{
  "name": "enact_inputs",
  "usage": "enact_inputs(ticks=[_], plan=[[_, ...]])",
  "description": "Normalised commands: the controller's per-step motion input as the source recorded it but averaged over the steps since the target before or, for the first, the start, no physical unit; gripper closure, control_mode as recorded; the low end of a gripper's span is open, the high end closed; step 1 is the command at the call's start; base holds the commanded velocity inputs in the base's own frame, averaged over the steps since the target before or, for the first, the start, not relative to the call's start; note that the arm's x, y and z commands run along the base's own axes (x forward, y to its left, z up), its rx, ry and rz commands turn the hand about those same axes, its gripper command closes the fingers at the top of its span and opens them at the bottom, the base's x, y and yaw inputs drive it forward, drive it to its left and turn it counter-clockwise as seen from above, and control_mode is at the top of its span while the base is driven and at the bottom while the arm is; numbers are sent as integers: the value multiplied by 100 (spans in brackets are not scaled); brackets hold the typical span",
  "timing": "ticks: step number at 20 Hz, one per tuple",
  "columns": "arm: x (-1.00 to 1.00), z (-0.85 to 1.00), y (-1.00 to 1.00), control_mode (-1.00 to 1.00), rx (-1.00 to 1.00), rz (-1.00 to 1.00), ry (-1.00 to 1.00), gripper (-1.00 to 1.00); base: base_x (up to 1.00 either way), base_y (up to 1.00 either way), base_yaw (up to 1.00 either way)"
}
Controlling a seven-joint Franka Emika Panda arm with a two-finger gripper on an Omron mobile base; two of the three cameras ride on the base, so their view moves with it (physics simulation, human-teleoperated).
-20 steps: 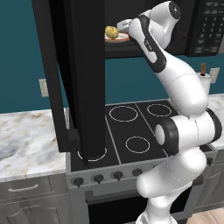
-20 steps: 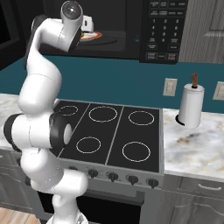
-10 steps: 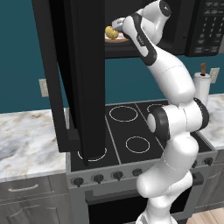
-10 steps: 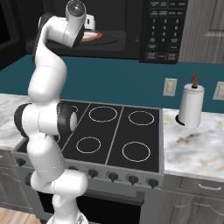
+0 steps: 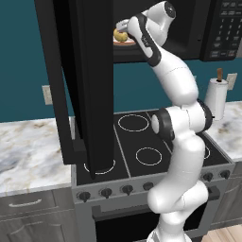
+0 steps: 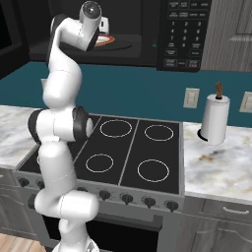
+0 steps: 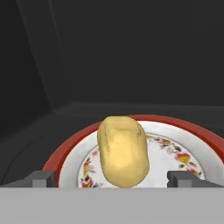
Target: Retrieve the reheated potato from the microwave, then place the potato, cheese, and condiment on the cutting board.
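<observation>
Potato on red-rimmed plate, gripper fingers astride, microwave walls around

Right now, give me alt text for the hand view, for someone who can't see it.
A pale-yellow potato lies on a red-rimmed patterned plate inside the dark microwave. The open gripper faces it, one fingertip at each side of the potato, not touching it.

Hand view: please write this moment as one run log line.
stage: reach into black microwave | gripper: open, straddling pale-yellow oval potato | potato: on red-rimmed white plate, not gripped
</observation>
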Motion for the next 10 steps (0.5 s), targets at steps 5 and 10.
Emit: enact_inputs(ticks=[5, 10], plan=[[49, 0, 4, -100, -3, 3, 4, -100, 0, 0, 0], [30, 0, 5, -100, -5, 4, 5, -100, 0, 0, 0]])
